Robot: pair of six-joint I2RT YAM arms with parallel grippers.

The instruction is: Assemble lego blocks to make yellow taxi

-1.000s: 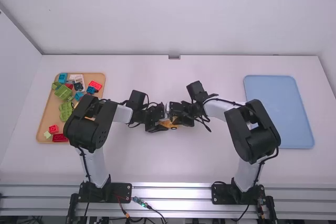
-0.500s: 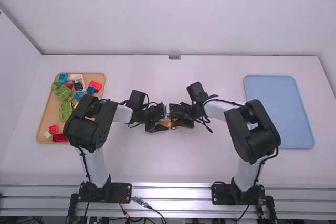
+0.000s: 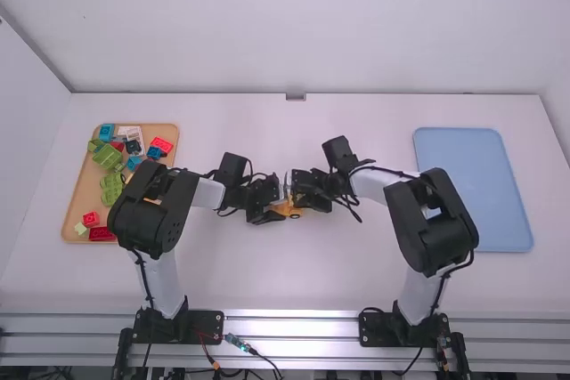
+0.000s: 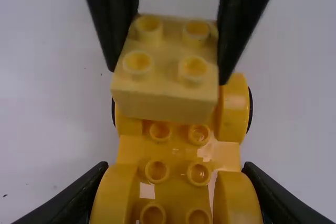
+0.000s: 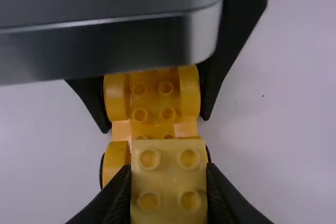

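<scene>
White counter [image 3: 267, 278] runs under both arms, with plain pale walls [image 3: 285, 24] behind it. On the left side is a tan tray [image 3: 78, 186] with green blocks [image 3: 107, 156], red blocks [image 3: 101, 233] and blue blocks [image 3: 107, 133] in it. Over on the right side lies a blue tray [image 3: 472, 193].

The taxi looks partly made. Its yellow car base [image 4: 178, 151] is near the middle of the counter, between the two tools. It has round bumps on top and dark wheels [image 4: 250, 103] at one end. One pale yellow block [image 4: 163, 103] is over that end, and I think it is meant to be part of the top. It doesn't look pushed on, so that job seems left to do, and maybe more blocks after it.

The left tool [image 4: 174, 174] is pinching the car base, one finger on each side, only as wide open as the base. The right tool [image 5: 168, 176] is squeezing the pale yellow block by its sides. I can't tell if the block touches the bumps. If it goes down crooked, it might not click.
</scene>
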